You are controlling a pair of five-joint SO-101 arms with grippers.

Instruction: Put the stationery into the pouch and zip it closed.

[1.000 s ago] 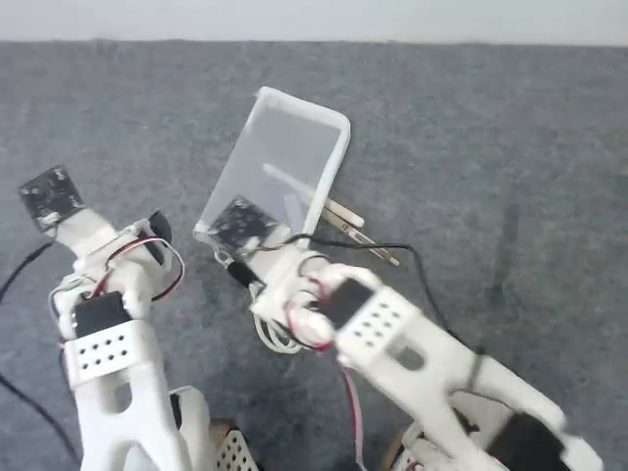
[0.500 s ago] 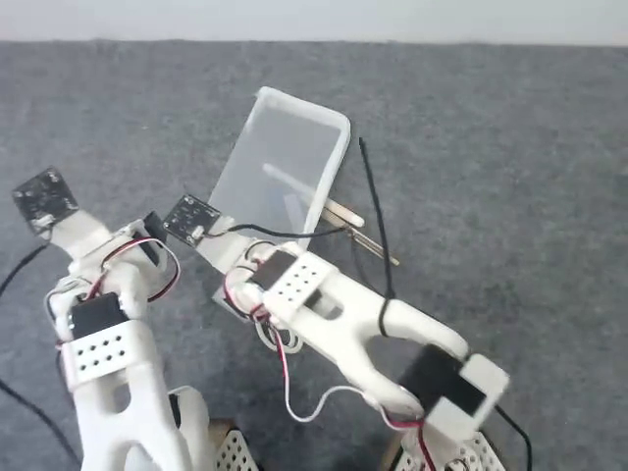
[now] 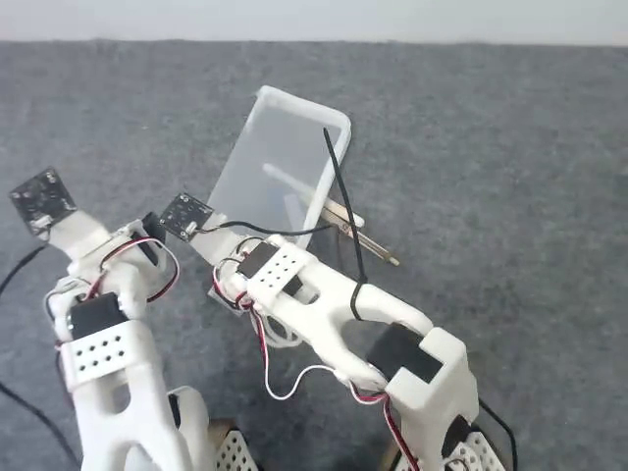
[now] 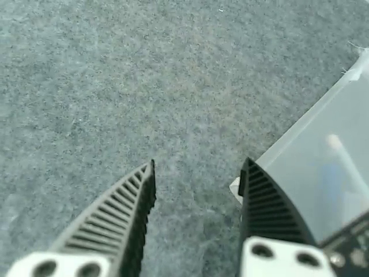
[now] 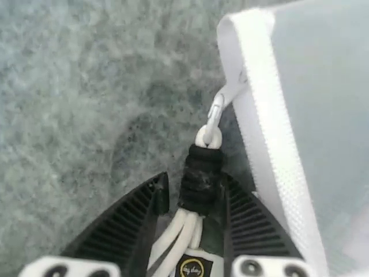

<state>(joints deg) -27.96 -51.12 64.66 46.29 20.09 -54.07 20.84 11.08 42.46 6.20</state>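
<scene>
The translucent pouch (image 3: pixel 280 162) lies flat on the grey carpet, and a white pen and something blue show through it. Thin wooden sticks (image 3: pixel 361 234) poke out at its right edge. My right gripper (image 5: pixel 196 180) is at the pouch's near left corner, part open around the black-sleeved white pull cord (image 5: pixel 199 173). The cord hangs from the metal zipper tab (image 5: pixel 216 112) on the white zipper band (image 5: pixel 262 121). My left gripper (image 4: pixel 196 173) hovers open over bare carpet, just left of the pouch (image 4: pixel 323 161), with nothing between its fingers.
Grey carpet (image 3: pixel 510 167) lies all around, with open room to the right and behind the pouch. A black cable (image 3: pixel 343 206) arcs up from the right arm across the pouch's right side. Red and white wires hang near both arm bases.
The right arm has swung left and folded in, its wrist board shifting left from the pouch's near edge. Its black cable now stands over the pouch. The left arm has hardly moved.
</scene>
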